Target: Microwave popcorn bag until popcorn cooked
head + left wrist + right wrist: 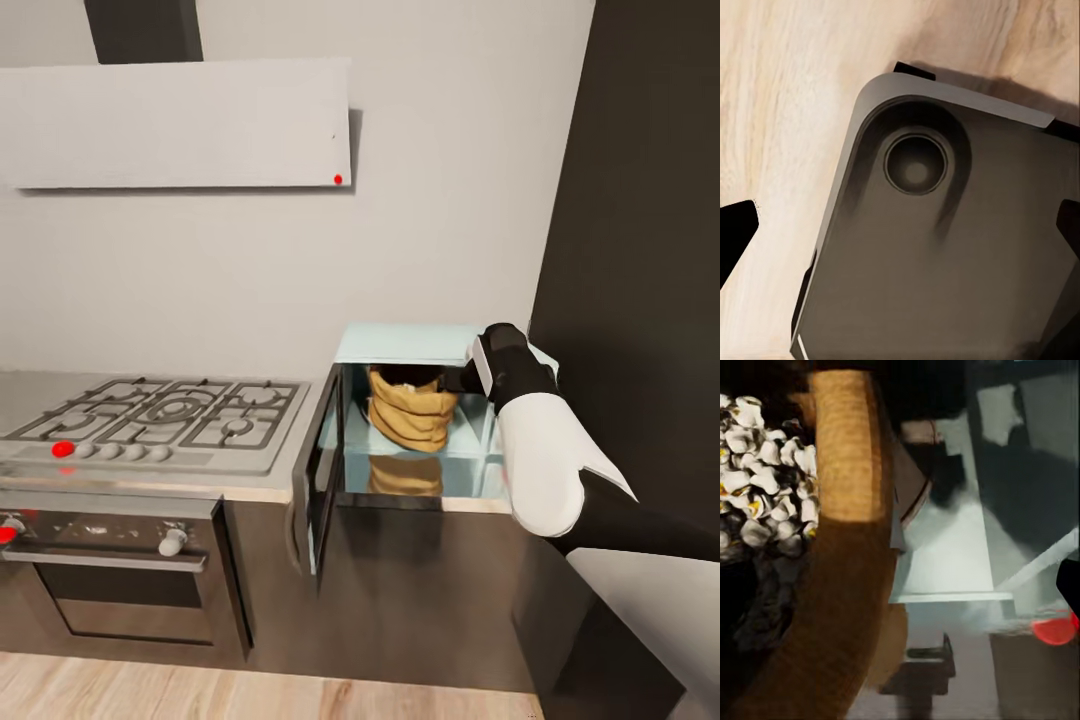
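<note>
The popcorn bag stands inside the open microwave at the tabletop's right end, the right gripper reaching in at its rim — whether the jaws are closed on it I cannot tell. Best let go cleanly and draw straight out so the sack stays upright, then swing the door shut. The right wrist view shows whitish popcorn in the bag's mouth; the left wrist view shows wood floor and the robot's base, jaws' state unclear.

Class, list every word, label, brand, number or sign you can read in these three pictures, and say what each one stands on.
None: no text is legible anywhere.
Popcorn bag: plain, no print.
Microwave: no lettering visible.
Oven and hob: red and white knobs, no readable markings.
Hood: one red dot, no text.
</note>
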Robot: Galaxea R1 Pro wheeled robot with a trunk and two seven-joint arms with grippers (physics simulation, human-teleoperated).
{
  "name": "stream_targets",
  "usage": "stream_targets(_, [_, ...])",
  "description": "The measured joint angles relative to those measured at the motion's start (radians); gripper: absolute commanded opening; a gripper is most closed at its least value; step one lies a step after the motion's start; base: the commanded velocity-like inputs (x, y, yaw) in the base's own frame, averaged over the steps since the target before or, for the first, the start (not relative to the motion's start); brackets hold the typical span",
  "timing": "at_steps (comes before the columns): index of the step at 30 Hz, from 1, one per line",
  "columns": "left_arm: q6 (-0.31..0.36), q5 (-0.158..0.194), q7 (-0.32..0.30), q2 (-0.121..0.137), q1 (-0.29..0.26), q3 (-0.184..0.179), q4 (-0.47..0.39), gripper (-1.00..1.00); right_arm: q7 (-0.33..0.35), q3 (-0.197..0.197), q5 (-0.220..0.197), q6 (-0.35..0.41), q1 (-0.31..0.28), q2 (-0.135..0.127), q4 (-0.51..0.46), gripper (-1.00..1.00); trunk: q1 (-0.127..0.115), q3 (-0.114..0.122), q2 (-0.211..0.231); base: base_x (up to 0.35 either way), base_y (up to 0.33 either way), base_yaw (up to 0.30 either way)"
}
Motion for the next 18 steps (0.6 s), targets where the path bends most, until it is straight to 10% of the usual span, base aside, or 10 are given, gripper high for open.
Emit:
stream_targets(7, [0.000,-0.001,0.000,0.000,0.000,0.000,0.000,1.00,0.026,-0.011,-0.005,0.000,0.000,0.001,-0.018,1.00,0.000,0.000,0.000,-0.213,0.000,0.000])
stream_targets(11, [0.000,-0.001,0.000,0.000,0.000,0.000,0.000,1.00,0.158,-0.007,-0.004,0.000,0.000,0.011,-0.286,1.00,-0.001,0.000,0.000,-0.057,0.000,0.000])
stream_targets(18, [0.000,-0.001,0.000,0.000,0.000,0.000,0.000,1.00,0.217,-0.003,-0.004,0.000,0.000,0.010,-0.344,1.00,-0.001,0.000,0.000,-0.003,0.000,0.000])
